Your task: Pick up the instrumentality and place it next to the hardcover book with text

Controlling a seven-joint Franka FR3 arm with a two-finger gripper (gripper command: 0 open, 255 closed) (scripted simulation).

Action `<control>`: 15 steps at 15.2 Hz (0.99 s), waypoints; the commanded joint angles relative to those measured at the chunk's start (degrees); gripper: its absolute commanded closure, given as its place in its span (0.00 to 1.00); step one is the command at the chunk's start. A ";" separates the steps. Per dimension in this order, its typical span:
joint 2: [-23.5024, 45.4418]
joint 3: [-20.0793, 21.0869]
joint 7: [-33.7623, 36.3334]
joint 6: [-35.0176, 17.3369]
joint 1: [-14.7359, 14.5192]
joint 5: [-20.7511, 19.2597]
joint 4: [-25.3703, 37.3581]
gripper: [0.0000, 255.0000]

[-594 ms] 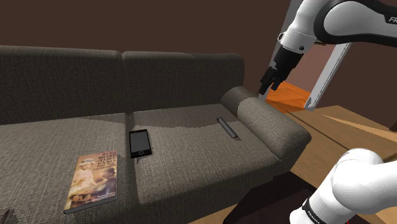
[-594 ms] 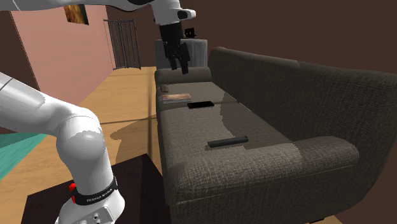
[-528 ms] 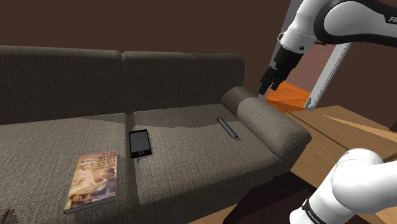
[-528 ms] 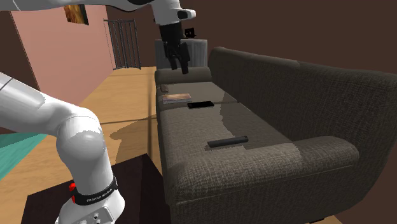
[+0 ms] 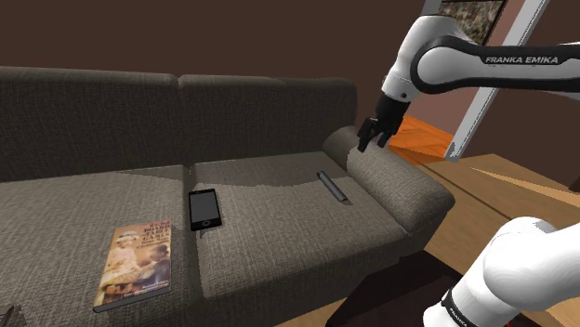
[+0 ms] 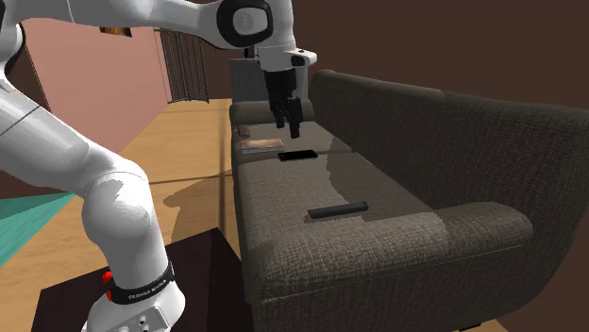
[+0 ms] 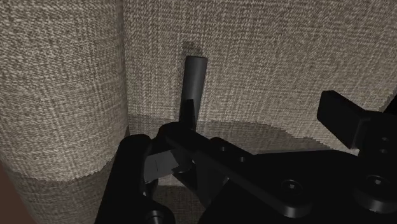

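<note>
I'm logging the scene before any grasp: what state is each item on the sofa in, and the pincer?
Remote: lying flat on the sofa, not held.
Phone: lying flat, screen dark.
Book: closed, lying flat, cover up.
Pincer: open, empty, in the air, apart from the remote.

sofa: rough woven cloth, matt | phone: glossy, smooth | remote: smooth, semi-matt | floor: wood, smooth
</note>
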State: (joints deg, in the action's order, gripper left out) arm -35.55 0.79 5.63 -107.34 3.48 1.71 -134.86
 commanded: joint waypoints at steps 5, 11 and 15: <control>10.76 -1.05 2.00 -9.07 1.57 0.67 -0.43 0.00; 22.13 -2.35 3.47 -16.97 2.82 1.86 0.80 0.00; 30.18 -3.28 4.08 -21.52 3.52 3.16 2.77 0.00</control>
State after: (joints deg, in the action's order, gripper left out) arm -7.72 -2.18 9.68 -127.69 6.77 4.51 -132.91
